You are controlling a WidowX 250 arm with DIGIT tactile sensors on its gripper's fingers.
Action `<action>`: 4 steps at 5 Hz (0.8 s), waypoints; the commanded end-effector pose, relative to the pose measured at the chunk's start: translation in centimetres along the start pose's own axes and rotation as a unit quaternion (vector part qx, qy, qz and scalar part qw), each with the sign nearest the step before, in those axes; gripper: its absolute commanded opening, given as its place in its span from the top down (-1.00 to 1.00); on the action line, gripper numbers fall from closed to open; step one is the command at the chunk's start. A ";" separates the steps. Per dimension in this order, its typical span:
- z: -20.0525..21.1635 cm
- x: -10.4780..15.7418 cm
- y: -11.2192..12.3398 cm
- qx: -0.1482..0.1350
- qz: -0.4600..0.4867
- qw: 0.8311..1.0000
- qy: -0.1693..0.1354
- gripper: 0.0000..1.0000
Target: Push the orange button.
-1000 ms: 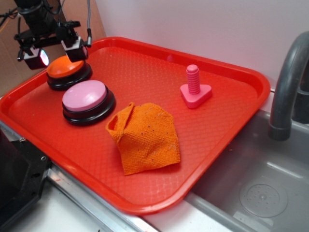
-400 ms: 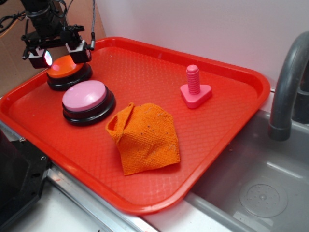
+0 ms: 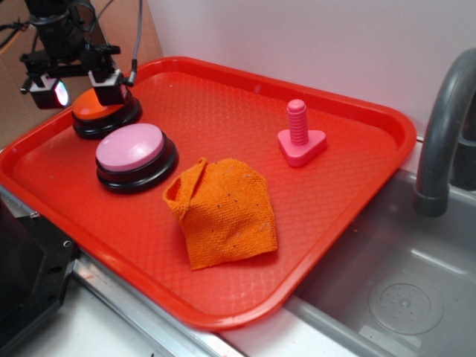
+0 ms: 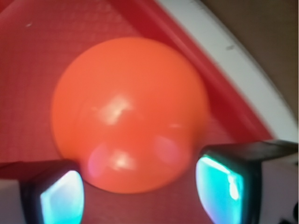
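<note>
A: Start at the upper left of the exterior view. What's the arm doing?

B: It comes down from the top edge, wrist pointing down, with the gripper [image 3: 74, 85] spread wide. One finger [image 3: 46, 91] hangs at the far left outside the tray's rim, glowing pink on its inner face; the other [image 3: 106, 78] sits over the far side of the orange button [image 3: 100, 110]. Nothing is held between them.

A: And the button relative to that gripper?

B: Directly beneath it, in the tray's [image 3: 349, 216] upper-left corner. The right-hand finger overlaps the cap's top edge; I can't tell whether it touches.

A: Moving right?

B: The pink button [image 3: 135, 155] stands just beside the orange one, lower in the frame. Then an orange cloth [image 3: 223, 212] lies crumpled near the centre, a pink bolt [image 3: 300, 139] stands upright further right, and a grey faucet [image 3: 446, 126] rises over the sink [image 3: 394, 290] at the right edge.

A: What does the wrist view add?

B: The orange button [image 4: 128, 112] fills the frame, glossy, seen from above, with the two fingers [image 4: 56, 193] at the lower corners, lit teal, straddling its lower edge. It also shows the tray rim [image 4: 205, 60] running diagonally through the upper right. The black base, clear in the exterior view, is hidden here.
</note>
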State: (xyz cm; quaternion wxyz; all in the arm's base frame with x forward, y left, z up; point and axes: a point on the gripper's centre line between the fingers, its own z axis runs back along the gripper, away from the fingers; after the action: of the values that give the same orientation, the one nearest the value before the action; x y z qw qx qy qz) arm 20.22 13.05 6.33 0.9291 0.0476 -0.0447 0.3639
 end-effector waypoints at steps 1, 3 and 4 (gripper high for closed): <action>3.8 -0.1 1.2 0.014 -0.009 1.000 -0.027 -1.00; 4.0 -0.2 1.5 0.004 -0.019 0.999 -0.027 -1.00; 3.9 -0.1 1.4 0.003 -0.022 0.999 -0.031 -1.00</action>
State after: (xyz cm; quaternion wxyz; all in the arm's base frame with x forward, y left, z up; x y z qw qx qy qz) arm 19.58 12.13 8.40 0.9394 0.0582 -0.0407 0.3355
